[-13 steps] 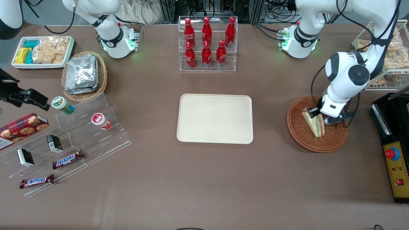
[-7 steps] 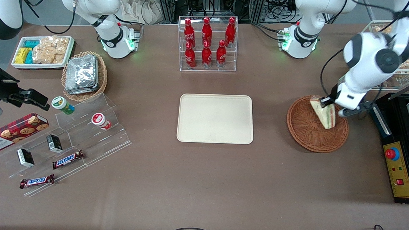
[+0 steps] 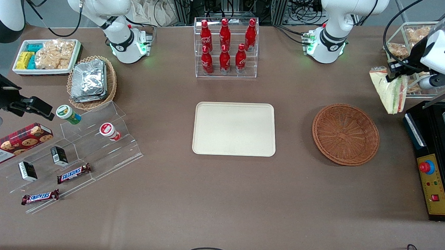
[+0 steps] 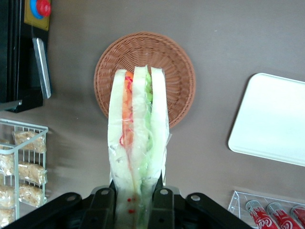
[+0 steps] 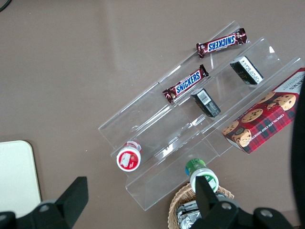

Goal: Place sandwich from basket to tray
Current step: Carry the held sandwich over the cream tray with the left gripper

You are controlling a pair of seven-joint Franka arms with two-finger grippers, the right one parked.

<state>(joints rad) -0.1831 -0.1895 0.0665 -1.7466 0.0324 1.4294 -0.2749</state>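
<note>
Gripper (image 3: 394, 71) raised high above counter (image 3: 220, 199), clamped on sandwich (image 3: 390, 91) hanging point-down; clear of basket (image 3: 345, 133), well apart from tray (image 3: 234, 128).

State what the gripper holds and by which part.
The gripper is shut on the sandwich, pinching one end of the wedge; the rest hangs free in the air, above the table and clear of the basket.
</note>
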